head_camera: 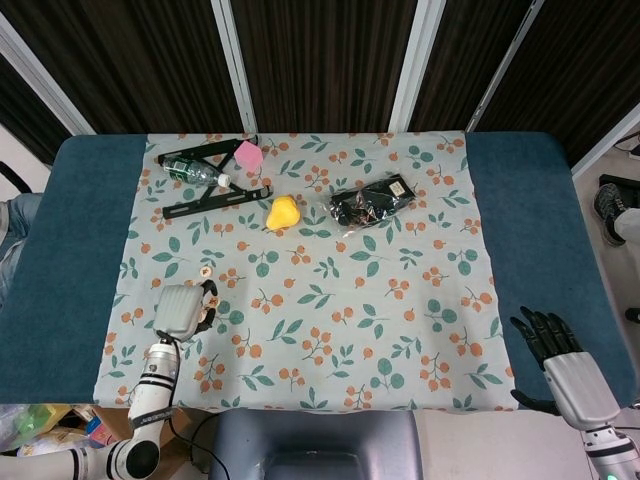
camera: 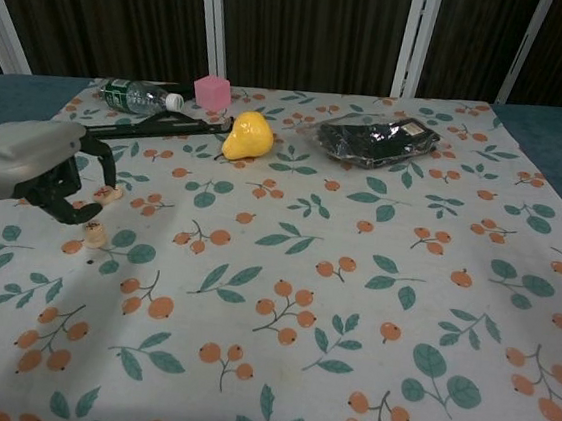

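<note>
- Left hand (camera: 44,171) has its fingers curled in, and it's pinching a small tan piece; another small tan cork-like piece (camera: 92,234) sits on the cloth (camera: 301,303) just at its 5 o'clock.
- Right hand (head_camera: 548,338) is spread and holding nothing, way off at 3 o'clock.
- Yellow pear (camera: 248,136) sits at our 12.

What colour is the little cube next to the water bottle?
Pink. The cube shows best in the chest view, just right of the bottle.

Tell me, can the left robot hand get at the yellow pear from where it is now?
Probably yes. The left robot hand hovers over the cloth with curled fingers, holding a small tan piece. Between it and the yellow pear lies only bare cloth; the black bar sits off to the side.
</note>
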Controlling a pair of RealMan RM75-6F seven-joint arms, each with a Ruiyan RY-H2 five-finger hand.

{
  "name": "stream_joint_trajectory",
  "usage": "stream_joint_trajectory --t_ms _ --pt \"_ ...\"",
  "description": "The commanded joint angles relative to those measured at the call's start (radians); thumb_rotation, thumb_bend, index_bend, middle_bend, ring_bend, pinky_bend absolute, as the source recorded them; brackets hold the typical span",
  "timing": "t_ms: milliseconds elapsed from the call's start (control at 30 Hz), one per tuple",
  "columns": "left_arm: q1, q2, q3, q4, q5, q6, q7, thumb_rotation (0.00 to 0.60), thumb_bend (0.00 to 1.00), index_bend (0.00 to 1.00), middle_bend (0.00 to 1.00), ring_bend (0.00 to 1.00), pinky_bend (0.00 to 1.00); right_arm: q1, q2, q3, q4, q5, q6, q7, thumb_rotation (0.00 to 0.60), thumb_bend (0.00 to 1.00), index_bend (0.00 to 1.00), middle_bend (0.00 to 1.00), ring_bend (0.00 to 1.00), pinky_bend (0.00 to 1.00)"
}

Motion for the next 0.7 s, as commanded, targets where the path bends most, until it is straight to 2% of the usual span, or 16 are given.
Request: stream_joint_trajectory --t_ms 33,233,700 --pt "0.007 0.006 0.014 0.019 -0.012 -0.011 -0.006 0.6 0.39 0.49 1.0 1.0 1.0 0.0 -0.001 0.0 -0.001 0.001 0.0 -0.002 0.6 0.2 0.0 0.0 0.0 0.03" --pt "0.012 -0.007 0.035 0.06 -0.01 -0.026 -0.023 0.6 0.39 0.47 1.0 1.0 1.0 -0.001 -0.003 0.001 -0.002 0.004 -0.002 -0.007 0.6 0.2 0.0 0.0 0.0 0.03" --pt "0.005 -0.034 0.028 0.11 -0.007 -0.032 -0.039 0.6 0.39 0.46 1.0 1.0 1.0 0.0 -0.002 0.002 -0.002 0.005 -0.002 -0.006 0.6 0.2 0.0 0.0 0.0 0.03"
